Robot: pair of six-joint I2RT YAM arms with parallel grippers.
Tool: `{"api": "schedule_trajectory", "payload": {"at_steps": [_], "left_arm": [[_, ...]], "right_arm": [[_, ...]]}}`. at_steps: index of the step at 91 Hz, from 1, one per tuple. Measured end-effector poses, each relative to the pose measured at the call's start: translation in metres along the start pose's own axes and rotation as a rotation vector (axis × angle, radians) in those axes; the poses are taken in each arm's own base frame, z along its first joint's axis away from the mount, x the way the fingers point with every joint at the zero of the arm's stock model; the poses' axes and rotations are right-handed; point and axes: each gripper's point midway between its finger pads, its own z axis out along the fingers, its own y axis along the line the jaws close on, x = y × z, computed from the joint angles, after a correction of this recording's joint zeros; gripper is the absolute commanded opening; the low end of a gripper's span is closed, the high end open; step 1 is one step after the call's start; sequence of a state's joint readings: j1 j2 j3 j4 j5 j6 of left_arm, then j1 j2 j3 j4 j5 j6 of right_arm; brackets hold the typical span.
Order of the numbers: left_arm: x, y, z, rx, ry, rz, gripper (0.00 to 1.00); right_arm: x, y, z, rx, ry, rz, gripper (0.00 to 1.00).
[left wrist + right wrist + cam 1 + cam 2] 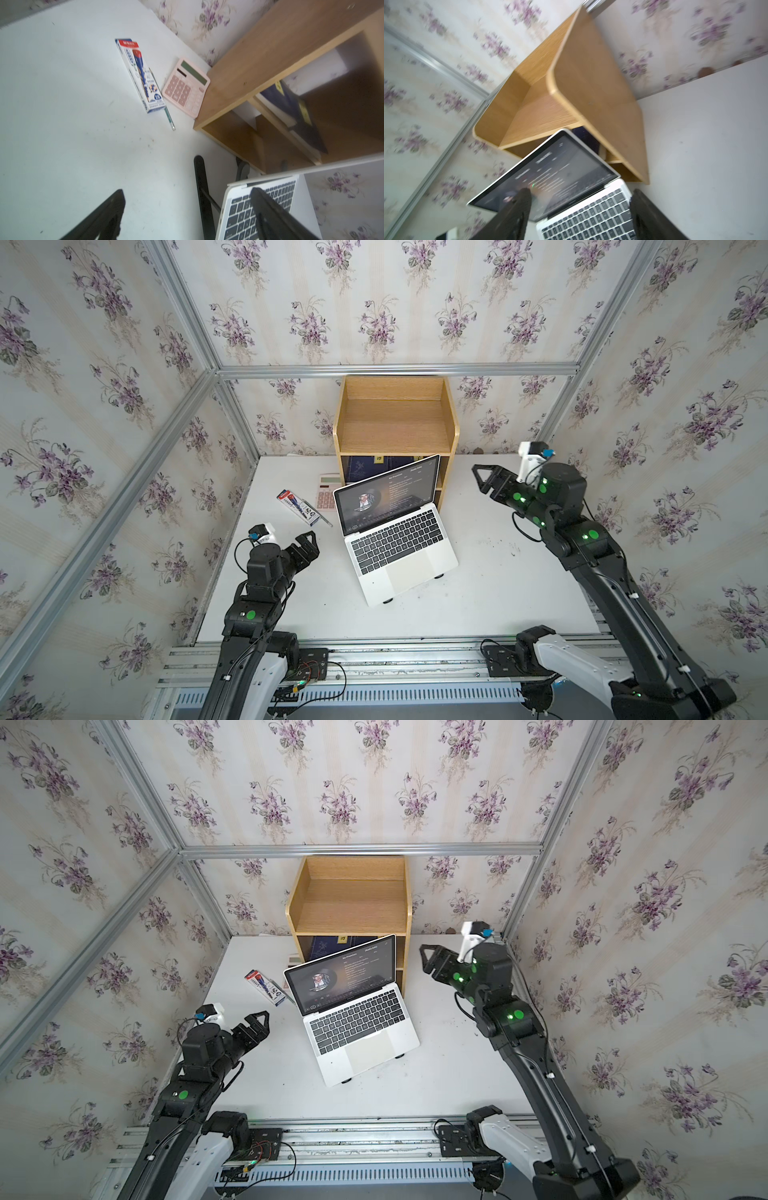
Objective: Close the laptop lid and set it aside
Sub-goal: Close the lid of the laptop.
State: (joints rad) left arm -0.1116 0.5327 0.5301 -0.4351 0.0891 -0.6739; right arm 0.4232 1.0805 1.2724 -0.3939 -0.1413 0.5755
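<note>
The thin silver-white laptop (401,556) has a smooth, matt metal-looking shell; the laptop lid (388,493) carries a glossy dark screen. The open light-brown shelf unit (395,427) is matt, grained wood. The white desk (519,593) is smooth, flecked with dark scuffs. The flat pink calculator (185,87) looks like plastic.

Walls (395,302) on 3 sides carry cream striped wallpaper with purple flower sprays. Aluminium bars (395,369) run across the back wall and up the corners, seen in both top views. A white table (519,593) fills the space between the walls, its top scuffed with dark specks. A light wooden shelf (395,423) stands at the table's far edge against the back wall, with an open tray on top and open compartments below. Metal rails (415,655) line the near edge. Light is soft and even.
</note>
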Motion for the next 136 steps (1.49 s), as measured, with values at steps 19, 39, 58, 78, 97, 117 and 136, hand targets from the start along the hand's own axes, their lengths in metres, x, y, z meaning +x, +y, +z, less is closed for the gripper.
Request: {"api": "schedule_trajectory", "payload": {"at_steps": [19,39,58,78,97,117,136], "left_arm": [[0.026,-0.006,-0.001,0.036,0.149,-0.032,0.95],[0.043,-0.010,-0.007,0.106,0.192,-0.070,0.94],[0.048,-0.009,-0.010,0.127,0.187,-0.087,0.93],[0.051,-0.007,-0.008,0.120,0.201,-0.102,0.92],[0.052,-0.006,-0.010,0.113,0.209,-0.111,0.92],[0.049,-0.007,-0.014,0.105,0.200,-0.110,0.92],[0.048,-0.004,-0.020,0.088,0.191,-0.107,0.92]], "right_arm": [[0.024,0.103,0.042,-0.162,0.140,-0.165,0.23],[0.046,0.149,0.078,-0.188,0.215,-0.265,0.05],[0.050,0.149,0.111,-0.122,0.228,-0.317,0.01],[0.069,0.140,0.143,-0.045,0.281,-0.387,0.00],[0.083,0.127,0.157,0.037,0.317,-0.439,0.00],[0.087,0.117,0.154,0.108,0.322,-0.502,0.02],[0.087,0.107,0.150,0.170,0.321,-0.557,0.02]]}}
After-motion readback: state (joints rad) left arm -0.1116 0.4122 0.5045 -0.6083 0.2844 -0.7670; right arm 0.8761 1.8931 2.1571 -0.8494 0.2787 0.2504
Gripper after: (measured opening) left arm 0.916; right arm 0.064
